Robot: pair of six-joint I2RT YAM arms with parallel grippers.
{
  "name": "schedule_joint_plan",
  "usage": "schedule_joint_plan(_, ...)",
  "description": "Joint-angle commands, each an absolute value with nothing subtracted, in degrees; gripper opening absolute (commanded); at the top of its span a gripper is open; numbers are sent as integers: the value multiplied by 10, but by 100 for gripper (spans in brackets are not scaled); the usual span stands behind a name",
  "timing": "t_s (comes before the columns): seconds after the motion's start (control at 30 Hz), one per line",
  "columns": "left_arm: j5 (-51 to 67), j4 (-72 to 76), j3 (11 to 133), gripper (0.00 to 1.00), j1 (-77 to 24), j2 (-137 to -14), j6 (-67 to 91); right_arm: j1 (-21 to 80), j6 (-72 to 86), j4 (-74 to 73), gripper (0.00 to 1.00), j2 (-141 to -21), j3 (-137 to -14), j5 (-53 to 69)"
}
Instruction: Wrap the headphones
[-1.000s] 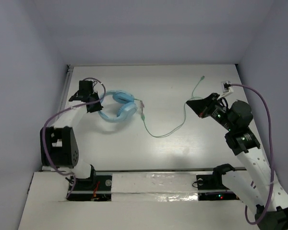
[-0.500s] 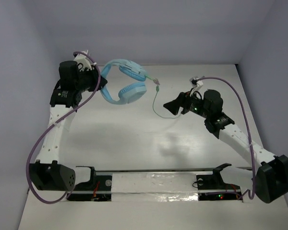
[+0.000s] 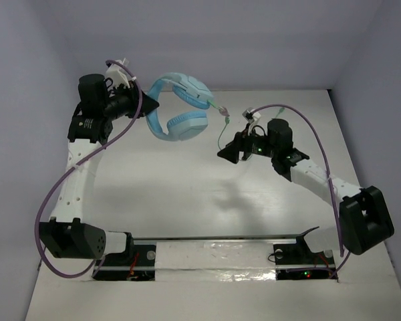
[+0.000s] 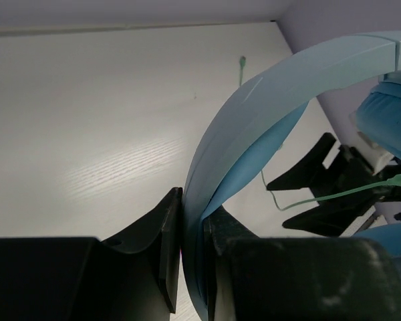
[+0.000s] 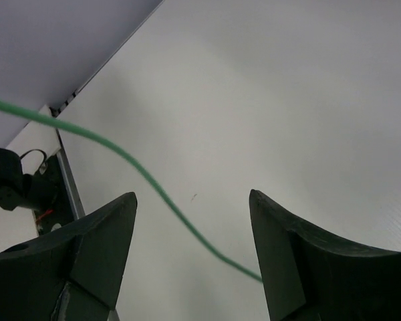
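The light blue headphones (image 3: pixel 180 107) hang in the air above the back left of the table. My left gripper (image 3: pixel 147 105) is shut on their thin band (image 4: pixel 267 93), which runs up between the fingers (image 4: pixel 162 241). The pale-green cable (image 3: pixel 220 137) drops from an earcup to my right gripper (image 3: pixel 228 152). That gripper (image 5: pixel 192 200) is open, and the cable (image 5: pixel 147 179) crosses the gap between its fingers without being pinched. The plug (image 4: pixel 242 62) lies on the table near the back wall.
White walls close the table at the back (image 3: pixel 214 53) and on both sides. Thick purple robot cables (image 3: pixel 321 157) loop over both arms. The arm bases and a mounting rail (image 3: pixel 214 247) sit along the near edge.
The left gripper has lifted the headphones off the table and swung them up toward the back. The right gripper has opened and moved left to the hanging cable.
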State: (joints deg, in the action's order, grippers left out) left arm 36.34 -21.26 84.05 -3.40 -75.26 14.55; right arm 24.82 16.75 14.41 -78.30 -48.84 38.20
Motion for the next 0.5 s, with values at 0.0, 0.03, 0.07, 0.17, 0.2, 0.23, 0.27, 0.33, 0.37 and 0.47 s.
schedule_joint_plan(0.0, 435, -131, 874, 0, -34, -746, 205, 252, 135, 160, 74, -809, -522, 396)
schedule_joint_plan(0.03, 440, -121, 878, 0, -34, -747, 210, 252, 126, 141, 74, -816, -530, 388)
schedule_joint_plan(0.07, 446, -114, 880, 0, -34, -747, 215, 252, 113, 134, 74, -822, -542, 375)
schedule_joint_plan(0.17, 457, -110, 901, 0, -34, -752, 229, 252, 98, 120, 73, -838, -557, 345)
schedule_joint_plan(0.2, 458, -99, 903, 0, -34, -753, 235, 252, 98, 125, 71, -839, -555, 336)
schedule_joint_plan(0.23, 464, -90, 904, 0, -29, -749, 254, 252, 98, 134, 68, -843, -553, 333)
schedule_joint_plan(0.27, 474, -77, 904, 0, -24, -748, 268, 252, 103, 139, 68, -845, -551, 330)
schedule_joint_plan(0.33, 505, -18, 892, 0, -4, -742, 327, 252, 112, 170, 66, -852, -534, 316)
schedule_joint_plan(0.37, 512, -4, 889, 0, 5, -742, 345, 252, 119, 177, 66, -853, -529, 310)
schedule_joint_plan(0.47, 519, 30, 889, 0, 37, -744, 389, 252, 119, 191, 66, -851, -517, 283)
